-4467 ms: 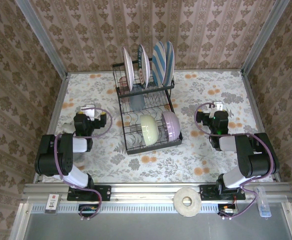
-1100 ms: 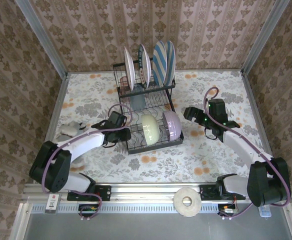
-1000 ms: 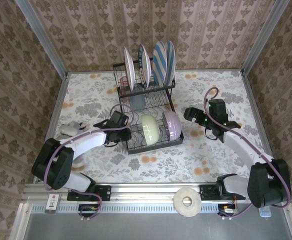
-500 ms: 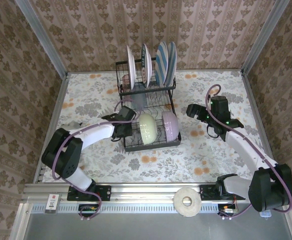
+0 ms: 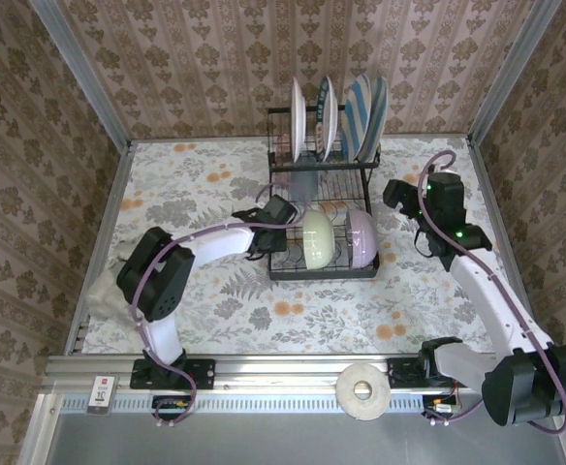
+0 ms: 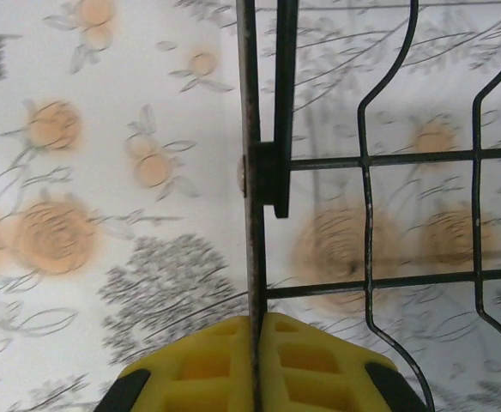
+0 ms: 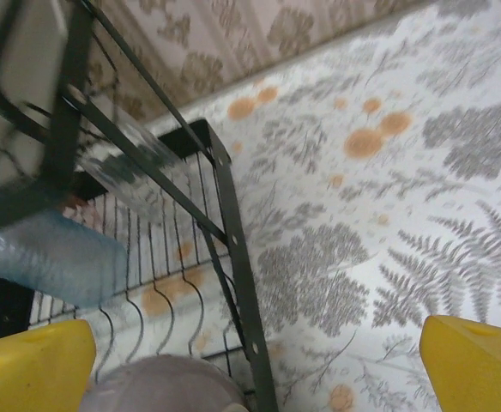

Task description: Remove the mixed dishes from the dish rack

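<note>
I've got the left gripper [image 6: 255, 343] clenched on an edge wire of the rack [image 6: 252, 172] — right gripper [image 7: 255, 369] spread wide, empty, just beside its right side.

Black matt wire dish rack [image 5: 324, 168] (coated metal); plates [image 5: 365, 116] glossy glazed ceramic

Wide free table [image 5: 176, 184] left of the dish rack [image 5: 324, 275] and along its near side. Crowded inside: 4 upright plates [image 5: 363, 116] above, 2 bowls [image 5: 317, 235] below. Barred at the left rim by the left gripper [image 5: 279, 215], clamped on wire. Narrow clear strip beside the right gripper [image 5: 397, 197], jaws wide.
</note>
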